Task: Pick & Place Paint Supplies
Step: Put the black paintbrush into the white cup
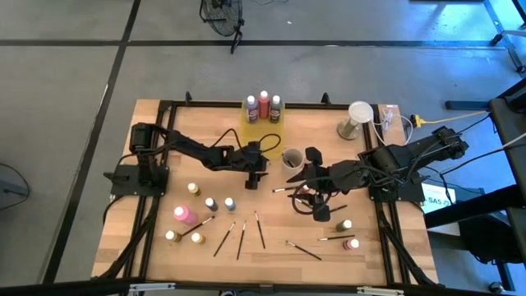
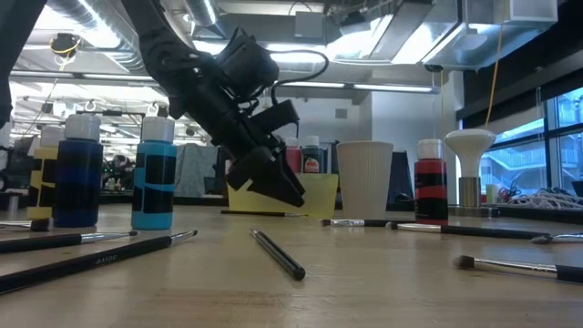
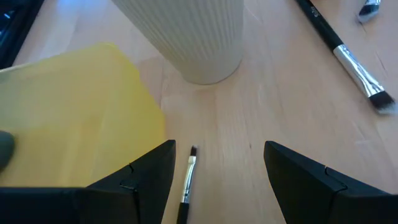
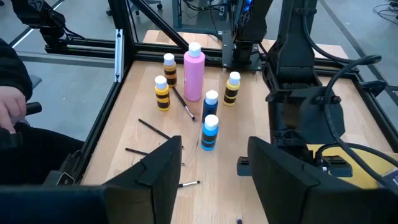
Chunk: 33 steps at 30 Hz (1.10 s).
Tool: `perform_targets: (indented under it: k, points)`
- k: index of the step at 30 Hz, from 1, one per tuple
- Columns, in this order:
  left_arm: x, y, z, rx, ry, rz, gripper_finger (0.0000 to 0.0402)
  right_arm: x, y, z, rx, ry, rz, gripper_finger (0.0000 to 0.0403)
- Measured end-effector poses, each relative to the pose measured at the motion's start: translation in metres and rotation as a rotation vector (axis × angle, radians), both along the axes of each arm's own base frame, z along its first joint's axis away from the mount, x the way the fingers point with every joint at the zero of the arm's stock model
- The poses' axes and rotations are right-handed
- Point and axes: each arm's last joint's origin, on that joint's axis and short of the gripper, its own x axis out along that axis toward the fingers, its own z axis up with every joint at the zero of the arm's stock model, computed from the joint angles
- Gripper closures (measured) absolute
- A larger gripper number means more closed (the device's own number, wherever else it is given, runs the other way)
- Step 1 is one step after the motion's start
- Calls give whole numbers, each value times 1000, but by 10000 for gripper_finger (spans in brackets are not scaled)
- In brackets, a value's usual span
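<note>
My left gripper [image 1: 259, 174] [image 3: 219, 149] hangs open, slanting down just above the table, between the yellow tray [image 3: 74, 118] and the ribbed pale cup [image 3: 186, 37]. A thin brush [image 3: 188, 177] lies flat on the wood between its fingers, untouched. Three paint bottles [image 1: 264, 104] stand in the tray. More bottles, a tall pink one [image 4: 193, 71] and two blue ones [image 4: 210, 127] among them, stand at the near left. Loose brushes [image 1: 242, 238] lie along the table's near side. My right gripper [image 1: 306, 177] [image 4: 214, 149] is open and empty, raised high over the table's middle.
A long brush [image 3: 348, 56] lies on the wood on the near side of the cup. Two bottles [image 1: 341, 224] stand at the near right. A white mushroom-shaped stand [image 1: 359, 115] and cables sit at the back right. Black rails [image 1: 156, 197] frame the table. A person's hand [image 4: 9, 112] shows beyond the near edge.
</note>
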Motion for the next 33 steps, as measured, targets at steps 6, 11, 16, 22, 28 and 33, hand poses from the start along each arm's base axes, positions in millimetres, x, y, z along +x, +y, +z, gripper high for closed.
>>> perform_targets:
  k: [6,11,16,22,28,33]
  points:
    - [2,0,2,-26,-10,23,160,0,0,0,0,0,0,215]
    - [3,-2,2,-26,-17,17,160,0,0,0,11,0,-6,215]
    - [3,-7,2,-23,-8,1,160,0,0,0,14,0,-8,215]
    - [4,-13,2,-26,-17,-27,160,0,0,0,14,0,-7,215]
    - [4,-19,2,-16,-14,-42,160,0,0,0,14,-1,-16,215]
    - [4,-15,3,15,-12,0,160,0,0,0,14,-2,-17,215]
